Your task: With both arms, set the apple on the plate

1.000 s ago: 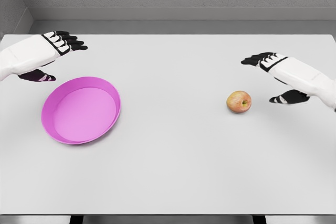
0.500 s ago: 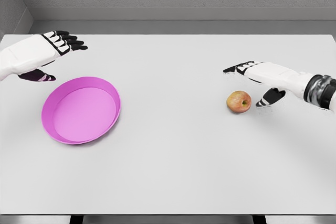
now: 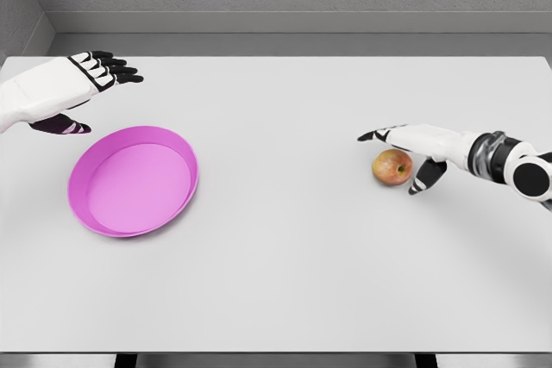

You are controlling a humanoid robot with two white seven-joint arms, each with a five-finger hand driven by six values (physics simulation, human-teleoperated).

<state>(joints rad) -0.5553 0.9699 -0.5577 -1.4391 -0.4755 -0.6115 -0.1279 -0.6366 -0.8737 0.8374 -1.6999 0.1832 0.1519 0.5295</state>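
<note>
Left hand (image 3: pixel 82 84) at far left, above the desk (image 3: pixel 285 256), fingers spread, holding nothing. Just below it, pink plate (image 3: pixel 134 180) flat on the desk, bare inside. Well to the right, apple (image 3: pixel 392 166) sits upright, stem end up; roundish, no clear long axis. Right hand (image 3: pixel 414 148) open around it, fingers above, thumb at its right side; contact unclear.

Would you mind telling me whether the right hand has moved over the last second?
Yes. The right hand has dropped and swung toward the picture's left, closing on the apple, which has stayed put; its fingers now arch over it.
</note>
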